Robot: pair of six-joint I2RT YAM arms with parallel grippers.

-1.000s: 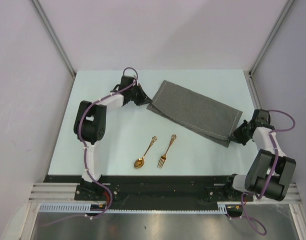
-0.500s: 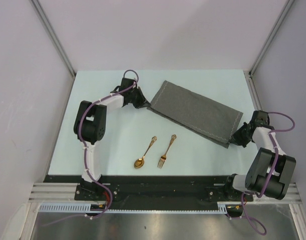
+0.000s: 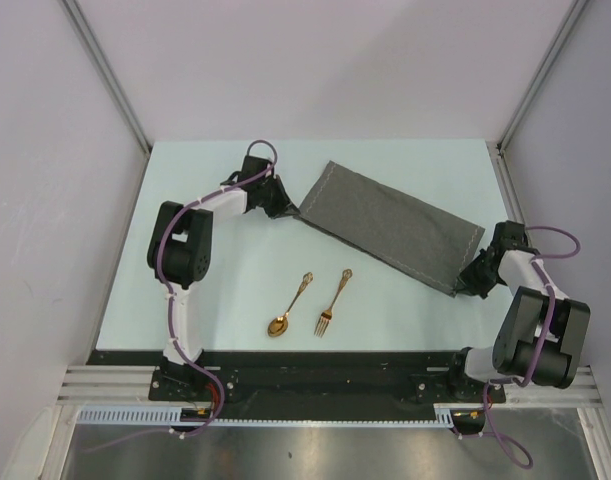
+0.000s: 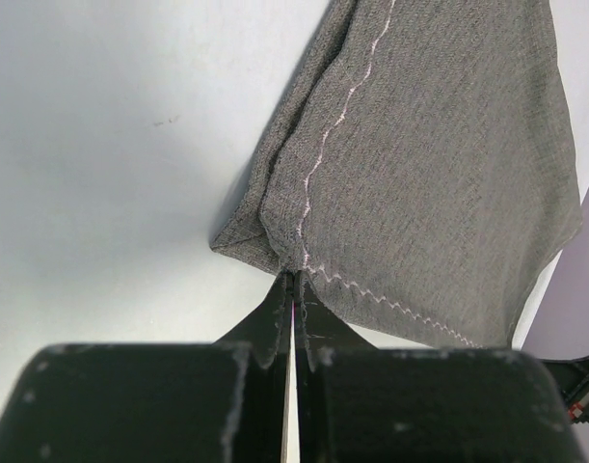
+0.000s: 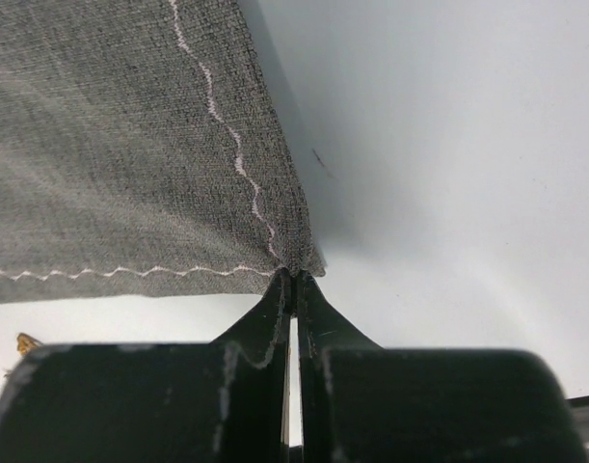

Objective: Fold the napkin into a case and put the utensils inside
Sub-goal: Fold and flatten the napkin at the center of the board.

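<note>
The dark grey napkin [image 3: 390, 225] lies folded as a long slanted band across the back of the table, stretched between both arms. My left gripper [image 3: 285, 208] is shut on its left corner [image 4: 292, 258], where two cloth layers meet. On the right, my right gripper [image 3: 463, 282] is shut on the near right corner [image 5: 294, 253]. White zigzag stitching runs along the napkin [image 4: 419, 174] edges. A gold spoon [image 3: 288, 308] and a gold fork [image 3: 332, 303] lie side by side in front of the napkin, apart from both grippers.
The pale table [image 3: 225, 290] ends at a black rail [image 3: 315, 358] along the near side. Grey walls with metal posts [image 3: 110, 75] close in the left, back and right. A gold utensil tip [image 5: 24, 342] peeks in at the lower left of the right wrist view.
The napkin's left end has drawn flat and taut as the left gripper eased slightly toward the near edge. The right gripper has shifted a little toward the near edge with its corner.
</note>
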